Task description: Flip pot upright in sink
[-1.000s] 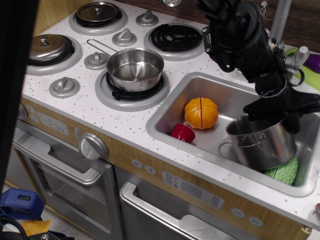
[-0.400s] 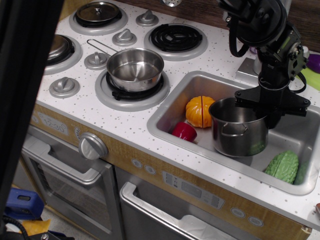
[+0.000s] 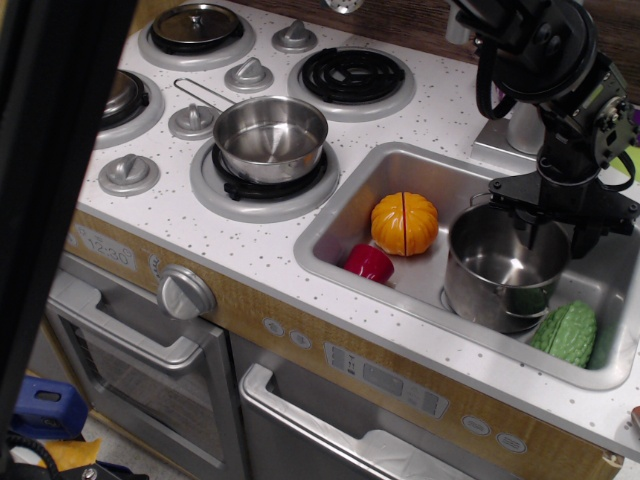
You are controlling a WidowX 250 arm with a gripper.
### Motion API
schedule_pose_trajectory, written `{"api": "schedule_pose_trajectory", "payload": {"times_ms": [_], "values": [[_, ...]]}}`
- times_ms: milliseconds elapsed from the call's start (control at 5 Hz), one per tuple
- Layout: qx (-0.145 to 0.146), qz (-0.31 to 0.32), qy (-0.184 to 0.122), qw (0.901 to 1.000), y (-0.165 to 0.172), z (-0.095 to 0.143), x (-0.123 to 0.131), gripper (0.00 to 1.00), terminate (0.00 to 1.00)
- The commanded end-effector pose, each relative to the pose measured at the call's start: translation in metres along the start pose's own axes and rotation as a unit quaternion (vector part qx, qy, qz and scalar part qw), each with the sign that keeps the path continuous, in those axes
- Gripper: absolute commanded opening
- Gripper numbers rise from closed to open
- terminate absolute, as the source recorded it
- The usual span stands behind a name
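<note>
**Asker:** Pot first: where is it, and which way is it facing?

**Describer:** It stands in the sink, toward the right half of the basin, mouth up so its shiny inside and flat floor show. A moment ago it sat further left, close beside the orange pumpkin, with its side wall facing the camera. A second ago it hung tilted and blurred over the right end of the basin. Now it looks level, with a gap between it and the pumpkin.

**Asker:** And the end effector?

**Describer:** The end effector is a black cross-bar with fingers pointing down at the far rim of the pot. One finger appears to reach inside the rim. Whether the jaws are clamped on the rim or have let go, I cannot tell from this angle.

**Asker:** What else is nearby?

**Describer:** A red piece lies just in front of the pumpkin. A bumpy green vegetable sits at the pot's right, touching or nearly so. On the bench's stove, a long-handled saucepan rests on a burner, well apart.

**Asker:** So is the job done?

**Describer:** My judgement: the flip looks complete. What remains is a clean release and lift away without dragging the rim and tipping it.
</note>
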State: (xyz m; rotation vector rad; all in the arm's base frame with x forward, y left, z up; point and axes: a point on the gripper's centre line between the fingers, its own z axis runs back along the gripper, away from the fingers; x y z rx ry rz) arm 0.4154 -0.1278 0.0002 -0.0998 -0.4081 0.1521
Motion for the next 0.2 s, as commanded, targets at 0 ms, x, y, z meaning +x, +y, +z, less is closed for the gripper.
{"api": "schedule_pose_trajectory", "payload": {"times_ms": [0], "values": [[-0.012,0.003,-0.028,0.9995,-0.0036,0.0168,0.0170,1.00,1.00]]}}
